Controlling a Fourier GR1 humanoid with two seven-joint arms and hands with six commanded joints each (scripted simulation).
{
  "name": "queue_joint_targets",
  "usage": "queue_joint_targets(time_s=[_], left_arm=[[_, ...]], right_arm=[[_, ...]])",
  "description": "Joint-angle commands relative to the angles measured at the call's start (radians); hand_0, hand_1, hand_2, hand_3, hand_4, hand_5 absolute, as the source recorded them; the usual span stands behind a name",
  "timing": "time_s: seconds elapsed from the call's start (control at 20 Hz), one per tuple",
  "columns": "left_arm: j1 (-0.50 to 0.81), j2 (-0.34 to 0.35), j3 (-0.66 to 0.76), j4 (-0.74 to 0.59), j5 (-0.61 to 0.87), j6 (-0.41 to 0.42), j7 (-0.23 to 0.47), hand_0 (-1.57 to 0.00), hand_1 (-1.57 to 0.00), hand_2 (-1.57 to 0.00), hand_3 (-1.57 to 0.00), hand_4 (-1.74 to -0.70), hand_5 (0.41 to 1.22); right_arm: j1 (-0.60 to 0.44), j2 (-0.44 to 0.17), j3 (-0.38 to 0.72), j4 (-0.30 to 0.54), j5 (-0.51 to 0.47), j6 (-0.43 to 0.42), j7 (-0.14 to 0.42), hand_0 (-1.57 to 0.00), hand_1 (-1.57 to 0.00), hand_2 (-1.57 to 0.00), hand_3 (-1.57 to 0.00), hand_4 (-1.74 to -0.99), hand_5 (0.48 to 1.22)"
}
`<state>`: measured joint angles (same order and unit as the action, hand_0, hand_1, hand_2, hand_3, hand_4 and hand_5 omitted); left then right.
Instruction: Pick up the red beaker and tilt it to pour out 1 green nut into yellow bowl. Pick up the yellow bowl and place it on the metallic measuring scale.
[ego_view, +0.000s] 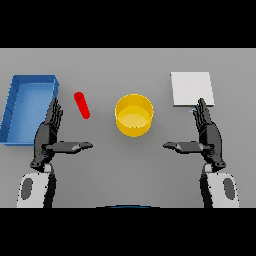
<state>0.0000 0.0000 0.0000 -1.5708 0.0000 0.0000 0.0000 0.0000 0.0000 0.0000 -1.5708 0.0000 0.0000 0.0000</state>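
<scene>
The red beaker (82, 105) lies on the grey table, left of centre, seen as a slim red cylinder slanting down to the right. The yellow bowl (134, 115) stands at the centre; I cannot see anything inside it. A pale metallic measuring scale (192, 89) sits at the back right. My left hand (48, 134) hovers open just left of and below the beaker, thumb pointing toward the middle. My right hand (208, 134) is open too, right of the bowl, its fingertips reaching the scale's front edge. No green nut is visible.
A blue tray (15, 95) with raised walls stands at the far left, close beside my left hand.
</scene>
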Motion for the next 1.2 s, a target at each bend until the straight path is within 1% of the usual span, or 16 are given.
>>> queue_joint_targets(time_s=[0.0,0.25,0.3,0.35,0.45,0.5,0.55,0.6,0.65,0.75,0.8,0.85,0.9,0.95,1.1,1.15], left_arm=[[0.002,0.001,0.0,-0.001,0.001,0.0,-0.001,0.0,0.0,0.0,0.0,-1.14,0.66],[0.029,0.005,-0.003,-0.015,0.006,-0.012,-0.014,0.0,0.0,0.0,0.0,-1.14,0.66],[0.058,0.043,-0.035,-0.069,-0.037,-0.026,-0.03,0.0,0.0,0.0,0.0,-1.14,0.66],[0.103,0.059,-0.07,-0.121,-0.074,-0.035,-0.052,0.0,0.0,0.0,0.0,-1.14,0.66],[0.143,0.069,-0.107,-0.188,-0.116,-0.031,-0.019,0.0,0.0,0.0,0.0,-1.14,0.662],[0.146,0.077,-0.112,-0.211,-0.123,-0.032,0.003,0.0,0.0,0.0,0.0,-1.14,0.66],[0.146,0.082,-0.113,-0.226,-0.119,-0.036,0.031,0.0,0.0,0.0,0.0,-1.14,0.657],[0.155,0.083,-0.121,-0.226,-0.122,-0.042,0.046,0.0,0.0,0.0,0.0,-1.14,0.655],[0.139,0.084,-0.116,-0.213,-0.123,-0.04,0.067,0.0,0.0,0.0,0.0,-1.14,0.652],[0.112,0.084,-0.114,-0.179,-0.128,-0.042,0.08,0.0,0.0,0.0,0.0,-1.14,0.649],[0.09,0.084,-0.107,-0.155,-0.126,-0.041,0.082,0.0,0.0,0.0,0.0,-1.14,0.648],[0.066,0.083,-0.101,-0.115,-0.125,-0.045,0.087,0.0,0.0,0.0,0.0,-1.14,0.647],[0.035,0.075,-0.097,-0.07,-0.124,-0.046,0.097,0.0,0.0,0.0,0.0,-1.14,0.643],[0.007,0.077,-0.082,-0.037,-0.119,-0.043,0.092,0.0,0.0,0.0,0.0,-1.16,0.645],[-0.082,0.078,-0.057,0.084,-0.13,-0.035,0.057,0.0,0.0,0.0,0.0,-1.18,0.648],[-0.105,0.08,-0.052,0.119,-0.132,-0.037,0.044,0.0,0.0,0.0,0.0,-1.18,0.644]], right_arm=[[-0.003,0.002,0.001,0.001,0.001,-0.002,0.001,0.0,0.0,0.0,0.0,-1.071,0.578],[-0.024,0.02,0.01,0.012,0.019,-0.024,0.007,0.0,0.0,0.0,0.0,-1.071,0.578],[0.007,-0.02,0.056,-0.03,0.129,-0.052,-0.068,0.0,0.0,0.0,0.0,-1.071,0.578],[0.027,-0.031,0.096,-0.056,0.205,-0.072,-0.093,0.0,0.0,0.0,0.0,-1.072,0.577],[0.048,-0.051,0.13,-0.088,0.284,-0.091,-0.089,0.0,0.0,0.0,0.0,-1.064,0.577],[0.057,-0.055,0.136,-0.093,0.297,-0.092,-0.089,0.0,0.0,0.0,0.0,-1.071,0.581],[0.042,-0.058,0.132,-0.1,0.296,-0.092,-0.066,0.0,0.0,0.0,0.0,-1.084,0.585],[0.041,-0.056,0.134,-0.099,0.278,-0.075,-0.069,0.0,0.0,0.0,0.0,-1.103,0.592],[0.045,-0.058,0.133,-0.098,0.271,-0.067,-0.07,0.0,0.0,0.0,0.0,-1.118,0.6],[0.044,-0.05,0.141,-0.106,0.266,-0.06,-0.072,0.0,0.0,0.0,0.0,-1.147,0.614],[0.051,-0.05,0.14,-0.1,0.258,-0.053,-0.091,0.0,0.0,0.0,0.0,-1.163,0.624],[0.047,-0.05,0.132,-0.085,0.24,-0.043,-0.086,0.0,0.0,0.0,0.0,-1.18,0.627],[0.039,-0.051,0.128,-0.098,0.224,-0.032,-0.072,0.0,0.0,0.0,0.0,-1.189,0.626],[0.049,-0.048,0.134,-0.111,0.224,-0.031,-0.082,0.0,0.0,0.0,0.0,-1.197,0.627],[0.055,-0.053,0.124,-0.104,0.21,-0.023,-0.087,0.0,0.0,0.0,0.0,-1.219,0.626],[0.051,-0.053,0.123,-0.105,0.208,-0.023,-0.078,0.0,0.0,0.0,0.0,-1.22,0.626]])
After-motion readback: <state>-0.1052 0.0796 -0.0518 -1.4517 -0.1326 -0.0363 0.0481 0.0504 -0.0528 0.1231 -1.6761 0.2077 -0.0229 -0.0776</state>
